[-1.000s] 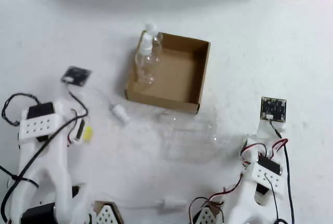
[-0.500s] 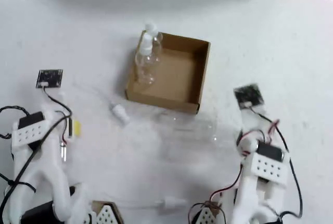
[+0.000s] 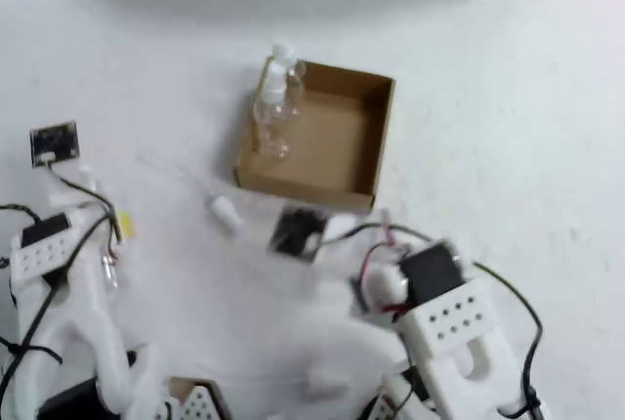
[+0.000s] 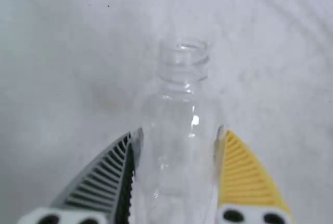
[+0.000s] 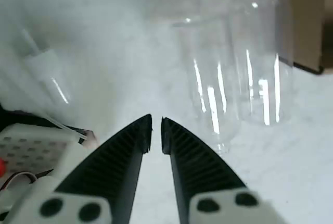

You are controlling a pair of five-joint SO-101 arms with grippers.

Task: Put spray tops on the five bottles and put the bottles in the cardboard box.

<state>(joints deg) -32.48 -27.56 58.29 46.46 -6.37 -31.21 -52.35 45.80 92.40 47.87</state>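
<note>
An uncapped clear bottle (image 4: 179, 130) stands out between the grey and yellow fingers of my left gripper (image 4: 177, 136), which is shut on it at the table's left side (image 3: 115, 244). My right gripper (image 5: 156, 122) is shut and empty, low over the table middle. Clear bottles (image 5: 234, 73) lie just ahead of it, with a white spray top (image 5: 47, 62) to one side. The right arm (image 3: 430, 293) sits in front of the cardboard box (image 3: 363, 137). Two bottles with spray tops (image 3: 273, 98) stand in the box's left side. A loose spray top (image 3: 223, 211) lies on the table left of the box's front.
Another white spray top (image 3: 327, 379) lies near the front edge between the arm bases. The white table (image 3: 508, 98) is bare to the right of the box and along the back. A box corner (image 5: 307, 21) shows beyond the lying bottles.
My left arm has swung further left with the bottle. My right arm has swept from the right side to the table middle, over the lying bottles.
</note>
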